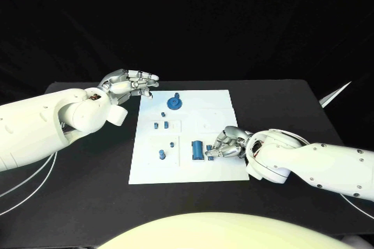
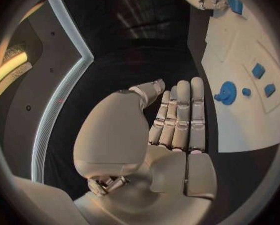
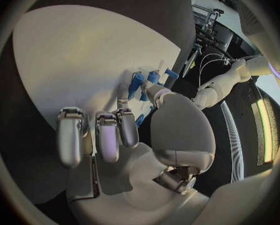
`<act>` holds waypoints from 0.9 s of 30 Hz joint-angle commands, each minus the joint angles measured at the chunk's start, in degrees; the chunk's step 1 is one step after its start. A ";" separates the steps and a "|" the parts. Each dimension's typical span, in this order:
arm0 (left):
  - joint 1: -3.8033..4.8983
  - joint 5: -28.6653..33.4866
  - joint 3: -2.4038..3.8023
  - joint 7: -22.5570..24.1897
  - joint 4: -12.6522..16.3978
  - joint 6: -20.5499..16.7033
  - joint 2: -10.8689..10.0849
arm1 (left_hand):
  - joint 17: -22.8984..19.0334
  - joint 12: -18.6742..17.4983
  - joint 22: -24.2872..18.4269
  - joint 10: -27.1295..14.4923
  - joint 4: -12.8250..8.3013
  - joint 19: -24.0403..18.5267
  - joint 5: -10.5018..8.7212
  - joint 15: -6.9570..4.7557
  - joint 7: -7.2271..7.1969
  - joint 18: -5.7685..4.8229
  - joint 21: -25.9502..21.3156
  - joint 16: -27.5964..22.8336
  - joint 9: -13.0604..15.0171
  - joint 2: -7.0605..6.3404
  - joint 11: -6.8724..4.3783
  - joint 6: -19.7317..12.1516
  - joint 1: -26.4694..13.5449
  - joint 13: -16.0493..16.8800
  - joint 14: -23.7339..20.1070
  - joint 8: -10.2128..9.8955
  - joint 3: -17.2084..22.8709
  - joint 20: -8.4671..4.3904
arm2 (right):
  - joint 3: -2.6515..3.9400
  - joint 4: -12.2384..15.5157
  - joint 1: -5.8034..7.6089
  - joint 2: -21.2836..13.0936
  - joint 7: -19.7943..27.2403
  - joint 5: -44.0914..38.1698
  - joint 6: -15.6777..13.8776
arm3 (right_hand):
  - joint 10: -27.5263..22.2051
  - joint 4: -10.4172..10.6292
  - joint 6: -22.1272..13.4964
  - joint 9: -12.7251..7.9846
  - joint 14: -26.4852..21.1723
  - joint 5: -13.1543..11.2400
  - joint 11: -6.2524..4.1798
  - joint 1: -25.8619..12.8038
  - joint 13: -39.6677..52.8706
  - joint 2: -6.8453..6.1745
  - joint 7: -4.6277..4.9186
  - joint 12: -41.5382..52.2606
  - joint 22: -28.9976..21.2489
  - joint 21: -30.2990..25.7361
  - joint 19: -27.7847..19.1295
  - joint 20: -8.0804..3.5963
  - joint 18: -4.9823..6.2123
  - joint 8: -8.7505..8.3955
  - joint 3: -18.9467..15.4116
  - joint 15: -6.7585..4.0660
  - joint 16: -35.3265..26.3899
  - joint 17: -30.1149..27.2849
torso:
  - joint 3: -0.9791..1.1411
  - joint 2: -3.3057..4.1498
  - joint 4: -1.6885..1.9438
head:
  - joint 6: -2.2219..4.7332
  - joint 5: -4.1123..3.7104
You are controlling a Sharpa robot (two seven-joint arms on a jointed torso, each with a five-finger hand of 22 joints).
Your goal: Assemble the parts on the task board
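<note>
Now right hand (image 1: pixel 227 145) over task board (image 1: pixel 199 170), fingers curled toward oblong blue part (image 1: pixel 198 149) just beyond fingertips — grip unclear. Best approached slowly, small pegs beside it left alone (easily knocked). Left hand (image 1: pixel 131 82) idle, fingers pressed together, holding nothing.

Too small in the head view to tell shape or seating: the little blue parts (image 1: pixel 162 153) on the white board (image 1: pixel 156 170). Partly covered by the right hand (image 1: pixel 227 143): the small part (image 1: pixel 210 157) at its fingertips; contact not readable. Hidden behind that hand: the board's near right edge. Cut off by the circle's rim in the left wrist view: the board (image 2: pixel 239 130). The left hand (image 1: pixel 131 82) does not touch the board's far corner. Blocked by the thumb in the right wrist view: part of the blue pieces (image 3: pixel 137 83).
</note>
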 commanded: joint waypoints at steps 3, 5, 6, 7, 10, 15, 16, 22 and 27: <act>-0.01 -0.03 0.02 0.02 0.05 0.18 0.13 | -0.53 0.90 0.83 -0.80 -0.70 0.13 1.26 -0.03 0.21 0.27 0.69 -0.58 -0.42 0.25 0.05 -0.24 -0.24 -0.69 -0.39 1.19 1.52 0.26 | 0.04 1.11 -0.02 -0.73 0.71 0.09 -0.54 | 2.91 0.87 0.01 -0.50 5.72 0.63 -0.56 -0.97 9.90 -0.73 -0.11 0.89 13.99 1.41 4.81 -1.04 -1.36 -0.12 -1.81 -0.51 0.84 14.83 | -0.03 0.00 0.02 | 0.03 0.04; -0.01 -0.03 0.02 0.01 0.04 0.17 0.11 | -0.53 0.90 0.83 -0.80 -0.70 0.13 1.26 -0.03 0.21 0.27 0.69 -0.58 -0.42 0.25 0.05 -0.24 -0.24 -0.69 -0.39 1.19 1.52 0.26 | 0.04 1.51 -0.02 -1.10 0.80 0.10 -0.64 | 2.91 0.87 0.01 -0.50 5.72 0.63 -0.56 -0.97 9.90 -0.73 -0.11 0.89 13.99 1.41 4.81 -1.04 -1.36 -0.12 -1.81 -0.51 0.84 14.83 | -0.02 0.01 0.01 | 0.08 0.02; -0.01 -0.03 0.02 0.01 0.04 0.17 0.11 | -0.53 0.90 0.83 -0.80 -0.70 0.13 1.26 -0.03 0.21 0.27 0.69 -0.58 -0.42 0.25 0.05 -0.24 -0.24 -0.69 -0.39 1.19 1.52 0.26 | 0.04 1.55 -0.02 -1.14 0.80 0.11 -0.65 | 2.91 0.87 0.01 -0.50 5.72 0.63 -0.56 -0.97 9.90 -0.73 -0.11 0.89 13.99 1.41 4.81 -1.04 -1.36 -0.12 -1.81 -0.51 0.84 14.83 | -0.02 0.01 0.01 | 0.08 0.02; -0.02 -0.03 0.02 0.00 0.03 0.16 0.10 | -0.53 0.90 0.83 -0.80 -0.70 0.13 1.26 -0.03 0.21 0.27 0.69 -0.58 -0.42 0.25 0.05 -0.24 -0.24 -0.69 -0.39 1.19 1.52 0.26 | 0.04 1.88 -0.01 -1.48 0.83 0.11 -0.65 | 2.89 0.96 0.00 -0.50 5.70 0.63 -0.55 -1.01 9.88 -0.75 -0.11 0.83 13.98 1.36 4.80 -1.04 -1.35 -0.12 -1.96 -0.50 0.81 14.76 | -0.02 0.01 -0.03 | 0.09 0.05; -0.02 -0.03 0.02 -0.01 0.04 0.18 0.09 | -0.53 0.90 0.83 -0.80 -0.70 0.13 1.26 -0.03 0.21 0.27 0.69 -0.58 -0.42 0.25 0.05 -0.24 -0.24 -0.69 -0.39 1.19 1.52 0.26 | 0.05 2.38 0.00 -2.09 0.85 0.08 -0.40 | 2.89 0.96 0.00 -0.50 5.70 0.63 -0.55 -1.01 9.88 -0.75 -0.11 0.83 13.98 1.36 4.80 -1.04 -1.35 -0.12 -1.96 -0.50 0.81 14.76 | -0.03 0.01 -0.06 | 0.06 0.08; -0.02 -0.03 0.01 -0.04 0.06 0.19 0.01 | -0.53 0.90 0.83 -0.80 -0.70 0.13 1.26 -0.03 0.21 0.27 0.69 -0.58 -0.42 0.25 0.05 -0.24 -0.24 -0.69 -0.39 1.19 1.52 0.26 | 0.04 3.18 0.00 -3.26 0.95 0.05 0.44 | 2.86 0.48 -0.16 -0.50 5.71 0.77 -0.62 0.48 9.86 -0.83 -0.19 0.75 13.97 1.31 4.79 -1.06 -1.34 -0.12 -2.64 -0.54 0.82 14.79 | -0.02 0.04 -0.10 | 0.06 0.13; -0.02 -0.03 0.01 -0.05 0.07 0.20 -0.02 | -0.53 0.90 0.83 -0.80 -0.70 0.13 1.26 -0.03 0.21 0.27 0.69 -0.58 -0.42 0.25 0.05 -0.24 -0.24 -0.69 -0.39 1.19 1.52 0.26 | 0.04 3.41 0.00 -3.56 0.99 0.04 0.61 | 2.84 0.43 -0.17 -0.50 5.71 0.77 -0.62 0.62 9.84 -0.83 -0.20 0.72 13.97 1.31 4.79 -1.06 -1.34 -0.12 -2.68 -0.54 0.83 14.81 | 0.00 0.04 -0.12 | 0.06 0.17; -0.05 -0.03 0.00 -0.06 0.06 0.26 -0.08 | -0.53 0.90 0.83 -0.80 -0.70 0.13 1.26 -0.03 0.21 0.27 0.69 -0.58 -0.42 0.25 0.05 -0.24 -0.24 -0.69 -0.39 1.19 1.52 0.26 | 0.03 4.30 -0.05 -4.51 1.27 0.07 1.18 | 2.84 0.35 -0.18 -0.50 5.71 0.78 -0.63 0.83 9.84 -0.86 -0.19 0.72 13.98 1.36 4.80 -1.06 -1.35 -0.12 -2.77 -0.55 0.81 14.78 | 0.05 0.03 -0.01 | 0.03 0.15; -0.08 -0.03 -0.01 -0.07 0.04 0.27 -0.11 | -0.53 0.90 0.83 -0.80 -0.70 0.13 1.26 -0.03 0.21 0.27 0.69 -0.58 -0.42 0.25 0.05 -0.24 -0.24 -0.69 -0.39 1.19 1.52 0.26 | 0.03 4.64 -0.09 -4.92 1.41 0.10 1.42 | 2.84 0.29 -0.20 -0.50 5.72 0.77 -0.63 0.97 9.84 -0.90 -0.19 0.71 13.99 1.39 4.80 -1.06 -1.36 -0.12 -2.85 -0.55 0.85 14.85 | 0.02 0.03 0.01 | 0.02 0.11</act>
